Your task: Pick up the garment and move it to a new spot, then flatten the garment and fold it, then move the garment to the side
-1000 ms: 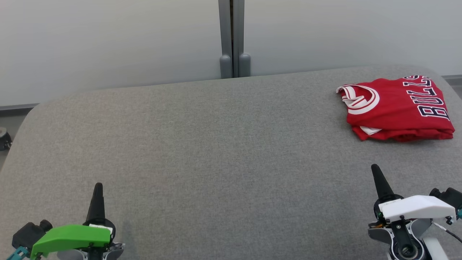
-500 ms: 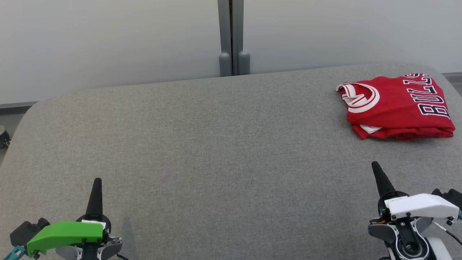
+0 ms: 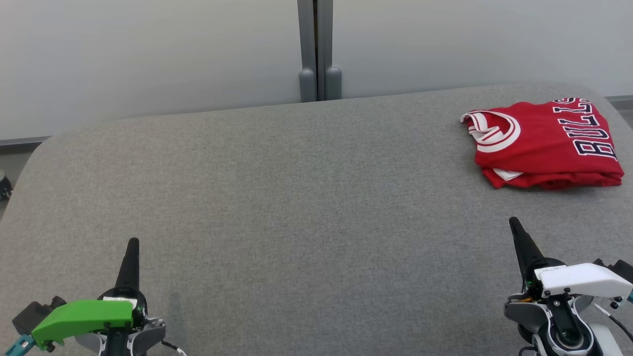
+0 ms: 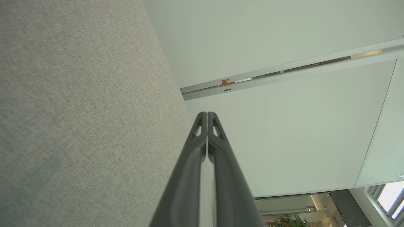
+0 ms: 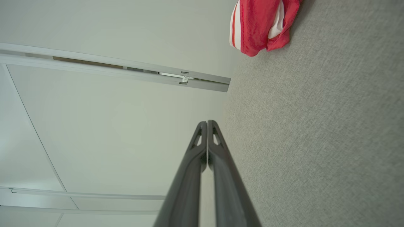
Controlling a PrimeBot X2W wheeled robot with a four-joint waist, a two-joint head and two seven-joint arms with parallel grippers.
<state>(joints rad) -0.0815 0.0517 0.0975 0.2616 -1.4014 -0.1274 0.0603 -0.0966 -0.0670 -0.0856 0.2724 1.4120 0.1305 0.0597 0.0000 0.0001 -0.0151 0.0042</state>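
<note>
In my head view, at about two o'clock, I see the garment (image 3: 544, 148) in bright red, its neck trim (image 3: 494, 131) banded white and red, and its lettering (image 3: 591, 138) dark navy with a white outline. The table (image 3: 306, 198) under it is a mid grey with a fine woven fleck, uniform all over. At seven o'clock the left gripper (image 3: 132, 243) is black-fingered under a vivid green cover (image 3: 81, 316), with a teal fitting (image 3: 15, 344) at its outer end. At five o'clock the right gripper (image 3: 514, 222) has the same black fingers under a white cover (image 3: 583, 279). At twelve o'clock the wall (image 3: 148, 59) is a plain pale grey-green, split by a darker grey post (image 3: 319, 49).
</note>
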